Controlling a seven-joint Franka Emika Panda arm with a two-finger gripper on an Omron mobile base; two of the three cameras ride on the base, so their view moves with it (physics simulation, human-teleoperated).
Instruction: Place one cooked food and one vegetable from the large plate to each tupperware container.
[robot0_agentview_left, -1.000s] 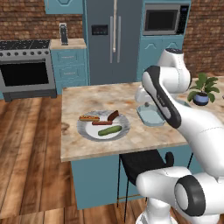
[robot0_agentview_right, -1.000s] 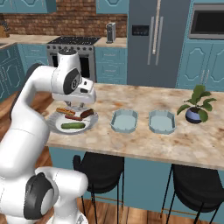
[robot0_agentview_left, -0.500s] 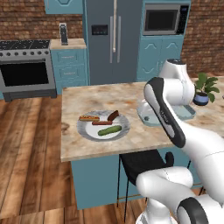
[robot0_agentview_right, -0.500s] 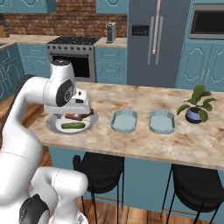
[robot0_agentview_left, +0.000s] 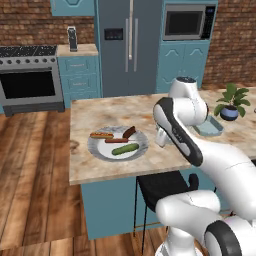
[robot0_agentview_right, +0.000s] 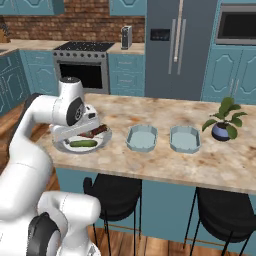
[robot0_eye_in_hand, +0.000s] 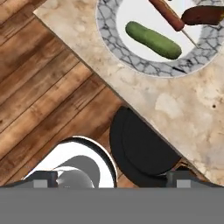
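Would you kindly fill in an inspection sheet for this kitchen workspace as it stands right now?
Surface: marble island counter, bare near its front edge.
Job's things: plate holding a cucumber, a sausage, a hot dog and a thin red stick of food; two trays, both empty, side by side right of the plate.
Clutter: potted plant on the counter.
Tool: open, pointing down past the counter's front edge, holding nothing.
Cables: nothing seen.
Surroundings: stove, fridge, microwave, black stools under the counter, wood floor.
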